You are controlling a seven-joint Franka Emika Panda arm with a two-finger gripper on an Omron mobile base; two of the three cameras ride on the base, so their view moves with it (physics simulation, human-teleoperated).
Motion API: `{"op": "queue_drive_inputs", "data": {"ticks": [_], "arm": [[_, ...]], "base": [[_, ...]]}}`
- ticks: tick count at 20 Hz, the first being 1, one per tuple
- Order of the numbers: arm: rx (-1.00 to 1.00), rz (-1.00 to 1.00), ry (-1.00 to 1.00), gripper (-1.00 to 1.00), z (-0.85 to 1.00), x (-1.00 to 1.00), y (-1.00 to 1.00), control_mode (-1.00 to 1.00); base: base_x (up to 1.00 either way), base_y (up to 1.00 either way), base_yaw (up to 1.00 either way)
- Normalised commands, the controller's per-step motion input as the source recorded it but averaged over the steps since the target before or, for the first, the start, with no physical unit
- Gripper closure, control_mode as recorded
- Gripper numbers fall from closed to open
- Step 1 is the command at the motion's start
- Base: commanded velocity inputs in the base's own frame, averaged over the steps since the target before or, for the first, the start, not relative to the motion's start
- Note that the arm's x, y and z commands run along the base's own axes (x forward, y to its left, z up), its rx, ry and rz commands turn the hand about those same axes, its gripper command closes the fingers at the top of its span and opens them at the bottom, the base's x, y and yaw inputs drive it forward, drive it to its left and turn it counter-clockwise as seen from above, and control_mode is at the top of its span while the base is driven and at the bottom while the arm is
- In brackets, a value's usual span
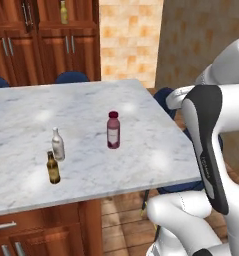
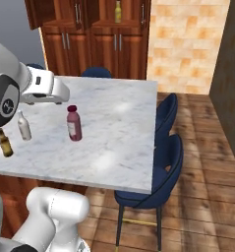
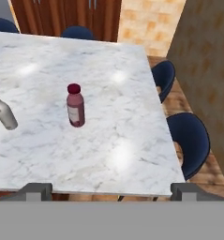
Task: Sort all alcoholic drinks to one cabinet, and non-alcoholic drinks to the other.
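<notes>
The fingers (image 3: 38, 189) stand wide apart and hold nothing; in the hand view the two tips rise at the lower left and lower right, above the near edge of the marble worktop (image 3: 113, 140), touching no bottle.

The maroon bottle (image 3: 75, 105) with its dark red cap stands upright near the middle of the worktop, long axis vertical, cap up. The whitish bottle (image 3: 4, 112) is well to its left, also standing with the neck up; in the hand view it looks tilted, but that camera itself is angled.

The left base view shows what the hand view cuts off: the amber bottle (image 1: 53, 168) stands upright just in front of the whitish bottle, near it but apart, closer to the worktop's near edge. Both base views also show the wooden cabinet (image 2: 104, 44) behind the worktop, with a yellowish bottle (image 2: 118, 12) upright on an upper shelf. The right base view adds two blue chairs (image 2: 161, 172) along the right side of the worktop.
</notes>
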Motion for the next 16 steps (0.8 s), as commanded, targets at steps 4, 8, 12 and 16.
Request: {"op": "queue_drive_inputs", "data": {"ticks": [4, 8, 12, 16], "arm": [[0.0, 0.0, 0.0, -1.0, 0.0, 0.0, 0.0, 1.0], [0.0, 0.0, 0.0, -1.0, 0.0, 0.0, 0.0, 1.0], [0.06, 0.06, 0.0, -1.0, -0.21, 0.09, 0.0, -1.0], [0.08, 0.08, 0.0, -1.0, -0.66, 0.01, 0.26, -1.0]], "base": [[0.28, 0.07, 0.0], [0.15, 0.0, 0.02], [0.05, 0.0, 0.02], [0.0, 0.0, 0.0]]}}
